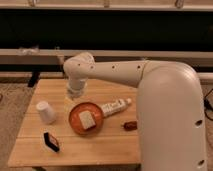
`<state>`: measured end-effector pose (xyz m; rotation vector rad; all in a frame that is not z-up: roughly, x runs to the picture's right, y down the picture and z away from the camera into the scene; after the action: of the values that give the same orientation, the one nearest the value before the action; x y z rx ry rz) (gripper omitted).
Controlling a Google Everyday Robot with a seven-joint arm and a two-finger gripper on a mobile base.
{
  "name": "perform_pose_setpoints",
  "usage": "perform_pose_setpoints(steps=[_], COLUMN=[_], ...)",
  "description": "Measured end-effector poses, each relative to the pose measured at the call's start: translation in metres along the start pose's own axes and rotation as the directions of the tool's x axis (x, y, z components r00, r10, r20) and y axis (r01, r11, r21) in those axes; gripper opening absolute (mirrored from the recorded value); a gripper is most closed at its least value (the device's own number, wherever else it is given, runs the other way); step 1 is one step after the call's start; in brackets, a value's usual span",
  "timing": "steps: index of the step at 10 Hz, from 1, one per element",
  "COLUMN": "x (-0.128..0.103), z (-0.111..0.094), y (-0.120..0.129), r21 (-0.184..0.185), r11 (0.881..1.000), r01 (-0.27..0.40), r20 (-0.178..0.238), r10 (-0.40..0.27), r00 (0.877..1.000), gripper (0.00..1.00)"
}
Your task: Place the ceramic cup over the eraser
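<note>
The ceramic cup (45, 112) stands near the counter's (100, 150) left edge, with the eraser (51, 141) apart at its 5 o'clock by the front edge and bare wood between them. An orange plate (75, 123) bearing a pale block (87, 120) lies at the cup's 3 o'clock, with a white tube (116, 106) at the plate's 2 o'clock and a dark red thing (131, 125) at its 4. The claw (73, 100) hangs at the plate's 11 o'clock rim, and I cannot tell how far open it is; the arm (165, 95) hides the counter's right end.

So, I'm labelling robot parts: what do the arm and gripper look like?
The arm is a thick, smooth cream-white tube with small dark dots along it, swelling into a bulky shell. Its pale gripper sits at the tube's lower end, by the far rim of the round orange plate.
</note>
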<state>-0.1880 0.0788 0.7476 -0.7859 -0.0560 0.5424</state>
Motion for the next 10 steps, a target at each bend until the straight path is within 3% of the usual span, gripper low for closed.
perform_pose_setpoints(steps=[3,5,10], x=[-0.019,-0.043,-0.100], z=[0.010,0.026,0.052], y=[0.031,0.056,0.056], r21=[0.026,0.015,0.026], r11=[0.993,0.984,0.961], r01=[0.114,0.178,0.274], r20=[-0.022,-0.026,-0.047], r10=[-0.113,-0.177,-0.272], r00=[0.993,0.984,0.961], gripper=[0.80,0.80,0.80])
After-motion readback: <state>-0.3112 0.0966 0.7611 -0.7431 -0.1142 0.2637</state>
